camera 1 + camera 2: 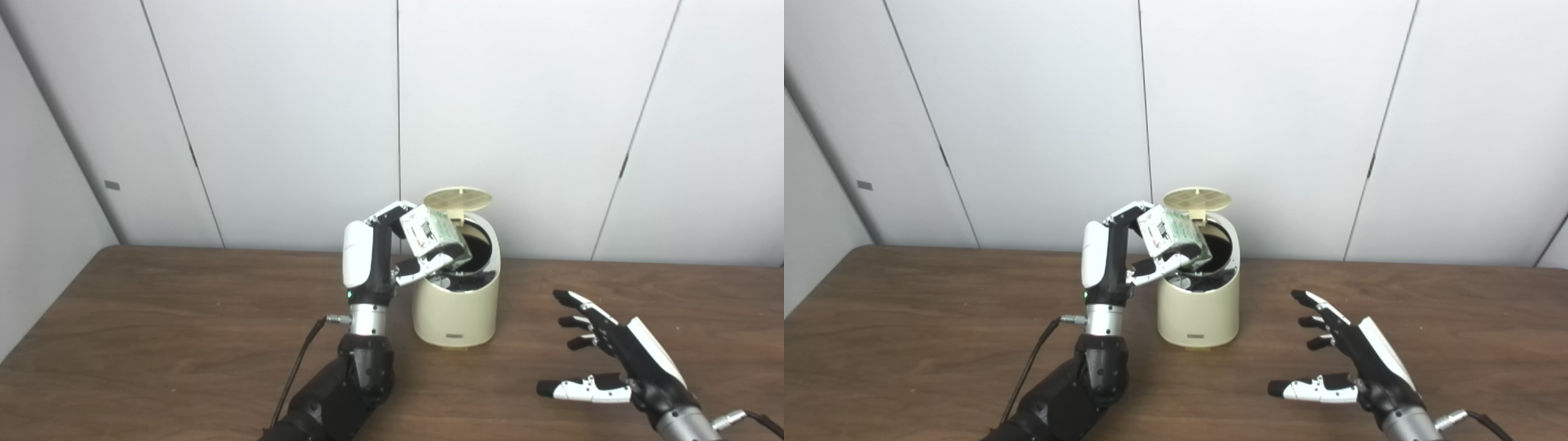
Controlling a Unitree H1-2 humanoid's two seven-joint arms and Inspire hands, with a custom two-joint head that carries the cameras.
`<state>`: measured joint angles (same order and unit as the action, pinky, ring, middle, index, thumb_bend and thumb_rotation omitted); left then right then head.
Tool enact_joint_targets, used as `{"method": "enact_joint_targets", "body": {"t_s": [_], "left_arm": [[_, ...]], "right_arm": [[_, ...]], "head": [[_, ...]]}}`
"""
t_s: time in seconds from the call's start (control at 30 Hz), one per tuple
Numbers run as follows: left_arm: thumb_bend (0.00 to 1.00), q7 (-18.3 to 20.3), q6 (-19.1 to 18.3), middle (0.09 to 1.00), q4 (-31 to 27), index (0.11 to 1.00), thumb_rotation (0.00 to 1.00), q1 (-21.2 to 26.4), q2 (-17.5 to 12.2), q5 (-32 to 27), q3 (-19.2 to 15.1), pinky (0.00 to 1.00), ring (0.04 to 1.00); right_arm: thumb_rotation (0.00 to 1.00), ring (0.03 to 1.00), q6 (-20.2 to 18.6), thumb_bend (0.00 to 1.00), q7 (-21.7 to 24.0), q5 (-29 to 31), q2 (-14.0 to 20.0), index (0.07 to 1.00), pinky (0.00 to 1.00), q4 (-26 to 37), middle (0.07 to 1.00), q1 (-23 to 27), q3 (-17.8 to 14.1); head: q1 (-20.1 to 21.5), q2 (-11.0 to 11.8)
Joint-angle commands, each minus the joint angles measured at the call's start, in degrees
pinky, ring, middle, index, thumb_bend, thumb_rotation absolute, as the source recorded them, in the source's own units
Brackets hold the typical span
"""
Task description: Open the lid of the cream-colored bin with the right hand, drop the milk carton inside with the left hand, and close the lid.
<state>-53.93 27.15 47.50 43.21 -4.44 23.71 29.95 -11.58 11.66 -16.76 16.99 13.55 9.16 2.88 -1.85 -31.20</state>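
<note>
clearly the milk carton (433, 238) is tilted over the mouth of the cream-colored bin (456, 306), pinched in the left robot hand (401, 245) and not yet released. the bin's lid (457, 198) stands up at the back, so the opening step looks done. what seems left is letting the carton fall inside and then closing the lid. the right robot hand (606, 358) hovers low over the worktop (153, 324), well to the right of the bin, fingers spread and holding nothing, probably waiting to shut the lid.
</note>
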Motion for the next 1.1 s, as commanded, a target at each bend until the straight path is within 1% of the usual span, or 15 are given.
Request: {"method": "enact_joint_targets", "body": {"t_s": [0.0, 0.2, 0.3, 0.43, 0.53, 0.67, 0.73, 0.87, 0.93, 1.0, 1.07], "left_arm": [[0.50, -0.7, -0.2, 0.486, -1.5, 0.500, 0.00, 1.1, -0.9, 1.5, -0.1, 0.40, 0.446], [0.50, -0.4, -0.2, 0.485, -2.3, 0.501, 0.00, 0.3, -1.6, 2.0, -0.7, 0.40, 0.446], [0.50, 0.2, -0.2, 0.484, -2.4, 0.502, 0.00, -0.1, -1.6, 2.2, -1.3, 0.41, 0.446], [0.50, 1.6, -0.2, 0.488, -2.3, 0.509, 0.00, -0.4, -1.5, 2.2, -2.1, 0.40, 0.442], [0.50, 3.4, -0.2, 0.489, -2.1, 0.511, 0.00, -0.6, -1.4, 2.0, -2.7, 0.40, 0.440], [0.50, 8.0, -0.2, 0.497, -2.7, 0.506, 0.00, -1.0, -1.4, 0.7, -3.7, 0.41, 0.440], [0.50, 9.3, -0.2, 0.502, -3.0, 0.508, 0.00, -1.2, -1.3, 0.9, -4.4, 0.41, 0.438], [0.50, 10.5, -0.2, 0.501, -3.6, 0.510, 0.00, -1.6, -1.2, 1.2, -5.6, 0.42, 0.438], [0.50, 10.7, -0.2, 0.501, -4.0, 0.503, 0.00, -1.6, -1.2, 1.3, -5.9, 0.41, 0.440], [0.50, 10.9, -0.2, 0.500, -4.1, 0.502, 0.00, -1.6, -1.3, 1.5, -6.2, 0.41, 0.441], [0.50, 11.1, -0.2, 0.499, -4.1, 0.501, 0.00, -1.5, -1.4, 1.7, -6.5, 0.41, 0.443]], "right_arm": [[0.23, 0.834, 0.7, 0.78, -0.4, 0.4, 0.6, 0.891, 0.68, 1.0, 0.921, 2.3, -0.5], [0.23, 0.830, 1.0, 0.79, -0.5, 0.5, 0.6, 0.889, 0.69, 0.5, 0.917, 2.6, -0.4], [0.21, 0.828, 1.1, 0.79, -0.6, 0.7, 0.4, 0.888, 0.64, 0.4, 0.918, 2.7, -0.4], [0.23, 0.825, 0.8, 0.79, -0.5, 0.4, 0.6, 0.887, 0.66, 0.9, 0.915, 2.6, -0.3], [0.22, 0.830, 0.7, 0.79, -0.4, 0.8, 0.6, 0.889, 0.66, 1.0, 0.919, 2.5, -0.4], [0.21, 0.834, 0.8, 0.78, -0.4, 0.9, 0.6, 0.889, 0.66, 0.9, 0.921, 2.4, -0.5], [0.22, 0.831, 0.7, 0.79, -0.5, 0.8, 0.5, 0.887, 0.67, 0.9, 0.920, 2.4, -0.4], [0.21, 0.831, 0.6, 0.79, -0.6, 1.0, 0.2, 0.883, 0.66, 1.3, 0.919, 2.2, -0.5], [0.22, 0.828, 0.9, 0.79, -0.6, 1.2, 0.1, 0.883, 0.63, 1.0, 0.920, 2.2, -0.5], [0.22, 0.830, 1.1, 0.79, -0.7, 1.2, 0.1, 0.885, 0.62, 0.7, 0.921, 2.2, -0.5], [0.22, 0.830, 0.7, 0.78, -0.8, 0.5, 0.1, 0.884, 0.64, 0.9, 0.918, 2.2, -0.1]], "head": [[-0.3, -0.1], [-0.2, -0.1], [-0.3, -0.1], [-0.1, -0.2], [-0.1, -0.2], [-0.1, -0.2], [-0.1, -0.2], [-0.2, -0.3], [-0.2, -0.3], [-0.4, -0.3], [-0.3, -0.3]]}}
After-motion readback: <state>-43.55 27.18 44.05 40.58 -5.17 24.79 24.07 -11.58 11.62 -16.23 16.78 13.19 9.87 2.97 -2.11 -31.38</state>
